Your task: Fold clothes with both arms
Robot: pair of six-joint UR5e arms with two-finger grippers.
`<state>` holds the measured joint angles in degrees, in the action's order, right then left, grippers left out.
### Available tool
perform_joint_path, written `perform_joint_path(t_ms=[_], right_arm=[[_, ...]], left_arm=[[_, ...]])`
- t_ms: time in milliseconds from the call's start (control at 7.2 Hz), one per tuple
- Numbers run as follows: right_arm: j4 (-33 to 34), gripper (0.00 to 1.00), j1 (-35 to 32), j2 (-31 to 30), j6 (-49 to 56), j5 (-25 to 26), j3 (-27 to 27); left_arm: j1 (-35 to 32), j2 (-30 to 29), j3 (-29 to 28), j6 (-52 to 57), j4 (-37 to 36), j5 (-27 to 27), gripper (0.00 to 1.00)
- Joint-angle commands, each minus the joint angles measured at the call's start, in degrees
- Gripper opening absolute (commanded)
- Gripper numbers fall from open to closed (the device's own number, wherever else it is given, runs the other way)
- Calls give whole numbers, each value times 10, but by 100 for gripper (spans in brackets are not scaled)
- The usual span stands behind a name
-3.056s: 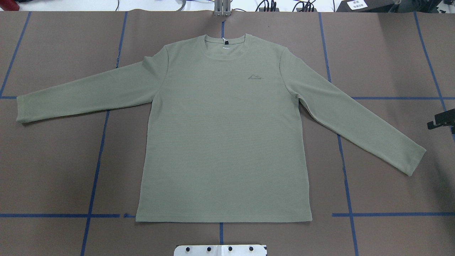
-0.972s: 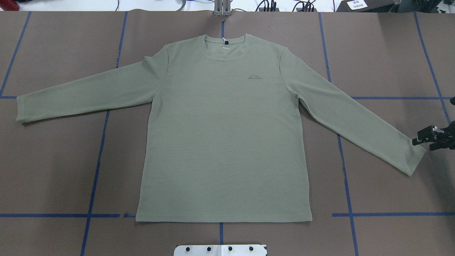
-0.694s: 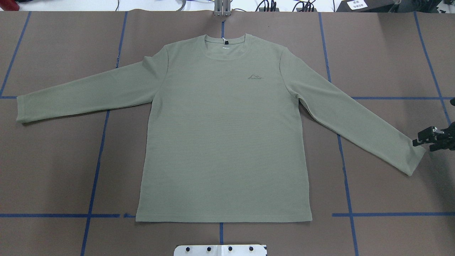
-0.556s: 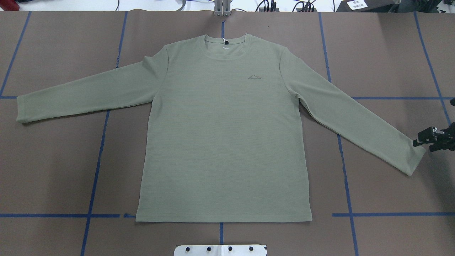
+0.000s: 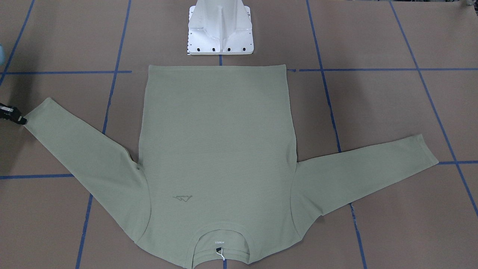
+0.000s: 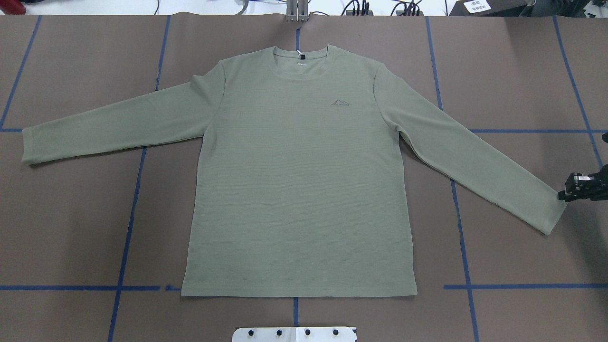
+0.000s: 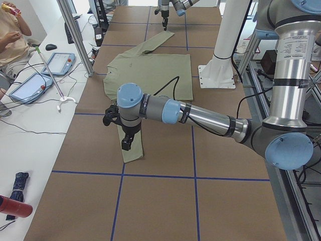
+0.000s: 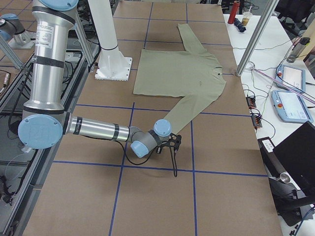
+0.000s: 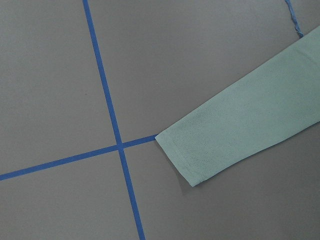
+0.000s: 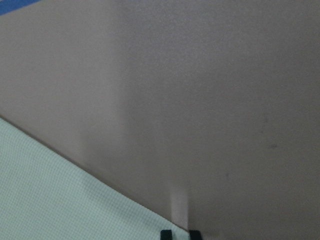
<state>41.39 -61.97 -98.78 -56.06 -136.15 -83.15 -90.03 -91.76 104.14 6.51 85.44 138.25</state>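
Observation:
The sage-green long-sleeved shirt (image 6: pixel 299 190) lies flat and face up on the brown table, collar at the far side and both sleeves spread out; it also shows in the front-facing view (image 5: pixel 216 149). My right gripper (image 6: pixel 562 194) is low at the far corner of the right sleeve cuff (image 6: pixel 553 213), touching its edge. In the right wrist view its fingertips (image 10: pixel 166 233) show a narrow gap, with the cuff's edge seen between them. My left gripper (image 7: pixel 126 144) hangs above the left sleeve cuff (image 9: pixel 190 155). It shows only in the exterior left view, so I cannot tell if it is open or shut.
The white base pedestal (image 5: pixel 220 37) stands just behind the shirt's hem. Blue tape lines (image 6: pixel 128 213) cross the brown table cover. Tablets and cables (image 7: pixel 55 63) lie on the white side bench past the collar side.
My right gripper came in from the right edge, moved nearer along it to the right cuff, then shifted slightly right and lower. The shirt has not moved.

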Motion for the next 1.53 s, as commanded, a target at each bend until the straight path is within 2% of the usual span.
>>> perform_joint_path(t_ms=[0,139,278,417,556,972,1250,1389], right_arm=[[-1,0,-1,-2,1,-1,-1],[-1,0,-1,-5,0,-3,-7],[0,25,-1,-5,0,-1,-7],[0,70,-1,-5,1,3,-7],[0,72,-1,-4,1,5,-4],[0,71,0,-5,1,9,-3],[2,66,6,-4,1,14,-2],[4,53,7,-3,0,14,-2]], left_arm=[[-1,0,2,-1,-1,1,100],[-1,0,4,-1,-2,1,100],[-1,1,4,-1,-3,1,100],[-1,1,4,-1,-3,1,100],[-1,1,4,-1,-3,1,100],[-2,9,8,0,-2,1,100],[-1,9,8,0,-2,1,100],[-1,9,8,0,-2,1,100]])
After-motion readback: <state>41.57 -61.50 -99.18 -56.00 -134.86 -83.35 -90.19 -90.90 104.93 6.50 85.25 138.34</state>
